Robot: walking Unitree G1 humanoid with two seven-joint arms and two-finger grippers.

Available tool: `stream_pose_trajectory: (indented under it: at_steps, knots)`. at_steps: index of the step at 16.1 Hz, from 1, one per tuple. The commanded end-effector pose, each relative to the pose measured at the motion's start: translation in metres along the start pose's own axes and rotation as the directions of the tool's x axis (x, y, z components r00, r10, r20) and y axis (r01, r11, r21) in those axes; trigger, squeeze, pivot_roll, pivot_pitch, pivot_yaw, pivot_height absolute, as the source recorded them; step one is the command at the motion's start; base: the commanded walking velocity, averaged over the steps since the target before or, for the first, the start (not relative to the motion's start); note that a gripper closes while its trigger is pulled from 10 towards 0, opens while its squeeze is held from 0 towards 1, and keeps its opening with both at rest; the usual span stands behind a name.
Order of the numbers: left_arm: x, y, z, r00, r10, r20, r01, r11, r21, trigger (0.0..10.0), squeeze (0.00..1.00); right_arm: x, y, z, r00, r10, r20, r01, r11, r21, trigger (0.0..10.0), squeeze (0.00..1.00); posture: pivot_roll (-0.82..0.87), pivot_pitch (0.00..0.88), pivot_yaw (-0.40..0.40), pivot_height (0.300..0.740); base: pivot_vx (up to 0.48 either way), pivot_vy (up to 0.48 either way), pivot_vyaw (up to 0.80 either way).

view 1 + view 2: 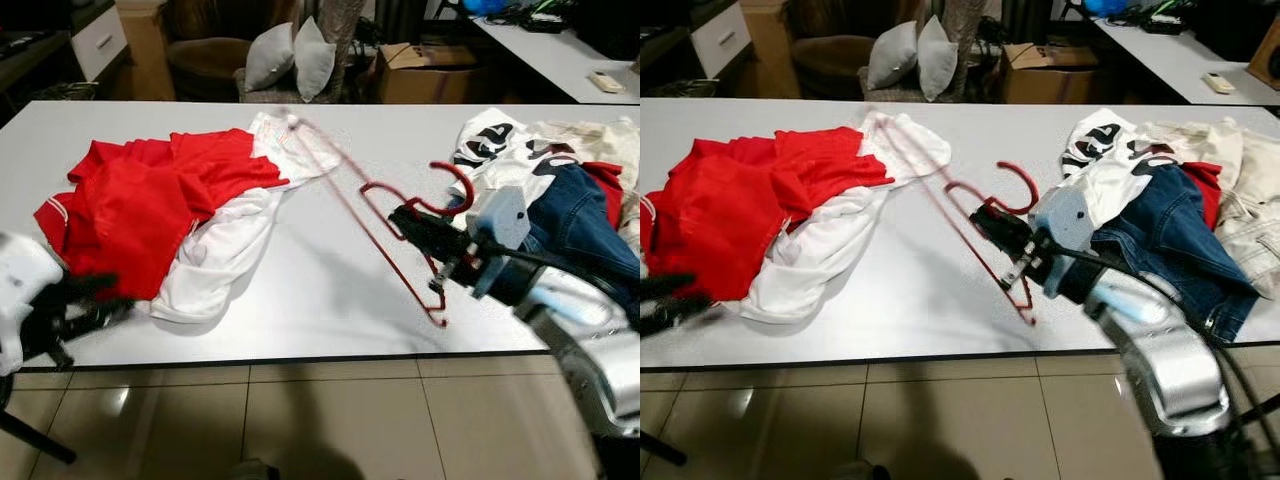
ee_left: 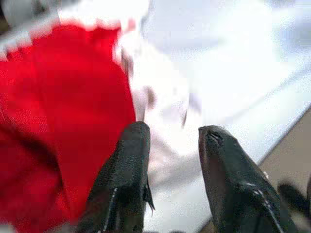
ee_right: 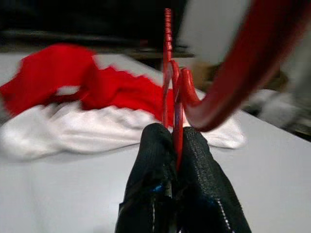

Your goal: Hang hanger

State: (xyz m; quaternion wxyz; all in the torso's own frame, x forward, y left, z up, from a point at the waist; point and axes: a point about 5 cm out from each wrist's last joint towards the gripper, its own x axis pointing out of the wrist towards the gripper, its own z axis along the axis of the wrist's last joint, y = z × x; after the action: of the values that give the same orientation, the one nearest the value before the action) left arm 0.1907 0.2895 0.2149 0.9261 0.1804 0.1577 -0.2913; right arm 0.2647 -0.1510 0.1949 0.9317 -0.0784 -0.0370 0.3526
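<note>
You saw a thin red hanger (image 1: 385, 225) raised at a slant above the white surface (image 1: 330, 290), its hook curling up near the middle. Its far end reached the red and white garment (image 1: 190, 215); the right pincer (image 1: 410, 222) clamped it just below the hook.

Parted left end effector (image 2: 172, 145), red-and-white garment (image 2: 73, 121)

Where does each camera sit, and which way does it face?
Left eye: head, facing down at the white table; both arms show.
Right eye: head, same scene; right gripper holds the red hanger.
Left wrist: along the open left gripper toward the red and white garment.
Right wrist: along its fingers, shut on the hanger.
Shared: hanger, garment.
</note>
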Motion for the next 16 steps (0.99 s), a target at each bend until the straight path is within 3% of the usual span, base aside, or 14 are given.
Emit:
stream_pose_trajectory:
  at_steps: [1,3,4,5,6,7,8,9,11,12,13,16]
  knots:
    - [-0.002,0.0,0.012,0.996,0.03,0.089,-0.029,1.0,-0.01,10.0,1.0,-0.003,-0.001,-0.001,0.997,-0.072,-0.036,0.072,0.997,0.0,10.0,0.0,-0.04,0.0,0.023,0.74,0.0,0.0,0.0]
    - [0.005,-0.003,0.034,0.954,0.097,0.285,-0.079,0.994,-0.074,10.0,1.0,-0.003,0.001,-0.009,0.983,-0.162,-0.088,0.165,0.986,0.037,10.0,0.0,-0.05,0.0,0.023,0.74,0.0,0.0,0.0]
    - [0.014,-0.005,0.047,0.907,0.152,0.393,-0.105,0.985,-0.138,10.0,1.0,-0.004,0.001,-0.014,0.964,-0.241,-0.115,0.248,0.967,0.051,10.0,0.0,-0.05,0.0,0.021,0.74,0.0,0.0,0.0]
    - [0.024,-0.004,0.052,0.879,0.215,0.425,-0.153,0.972,-0.176,10.0,1.0,-0.003,0.002,-0.015,0.955,-0.272,-0.121,0.281,0.957,0.069,10.0,0.0,-0.05,0.0,0.019,0.74,0.0,0.0,0.0]
    - [0.042,-0.004,0.054,0.848,0.298,0.439,-0.217,0.95,-0.226,10.0,1.0,-0.002,0.003,-0.016,0.946,-0.301,-0.123,0.314,0.944,0.102,10.0,0.0,-0.05,0.0,0.019,0.74,0.0,0.0,0.0]
    - [0.061,-0.01,0.044,0.878,0.32,0.357,-0.255,0.942,-0.218,10.0,1.0,-0.001,0.005,-0.017,0.938,-0.322,-0.128,0.337,0.934,0.123,10.0,0.0,-0.06,0.0,0.023,0.74,0.0,0.0,0.0]
    - [0.068,-0.014,0.04,0.887,0.319,0.333,-0.262,0.943,-0.206,10.0,1.0,0.0,0.006,-0.017,0.936,-0.328,-0.129,0.344,0.93,0.129,10.0,0.0,-0.07,0.0,0.032,0.74,0.0,0.0,0.0]
    - [0.088,-0.026,0.03,0.863,0.397,0.312,-0.328,0.911,-0.25,10.0,0.89,0.001,0.011,-0.017,0.932,-0.339,-0.127,0.356,0.922,0.152,10.0,0.0,-0.07,0.0,0.036,0.74,0.0,0.0,0.0]
    - [0.097,-0.032,0.026,0.817,0.493,0.298,-0.407,0.86,-0.307,10.0,0.89,0.001,0.02,-0.018,0.941,-0.313,-0.128,0.33,0.932,0.147,10.0,0.0,-0.08,0.0,0.037,0.74,0.0,0.0,0.0]
    - [0.104,-0.038,0.025,0.795,0.536,0.283,-0.435,0.83,-0.35,10.0,0.89,0.002,0.025,-0.018,0.942,-0.313,-0.124,0.325,0.94,0.101,10.0,0.0,-0.08,0.0,0.033,0.74,0.0,0.0,0.0]
    - [0.109,-0.046,0.028,0.795,0.533,0.288,-0.431,0.832,-0.349,10.0,0.89,0.002,0.027,-0.019,0.939,-0.323,-0.119,0.331,0.942,0.055,10.0,0.0,-0.08,0.0,0.031,0.74,0.0,0.0,0.0]
    - [0.121,-0.063,0.033,0.803,0.511,0.307,-0.413,0.848,-0.332,10.0,0.89,0.001,0.028,-0.015,0.94,-0.327,-0.095,0.336,0.936,0.105,10.0,0.0,-0.07,0.0,0.021,0.74,0.0,-0.392,-0.14]
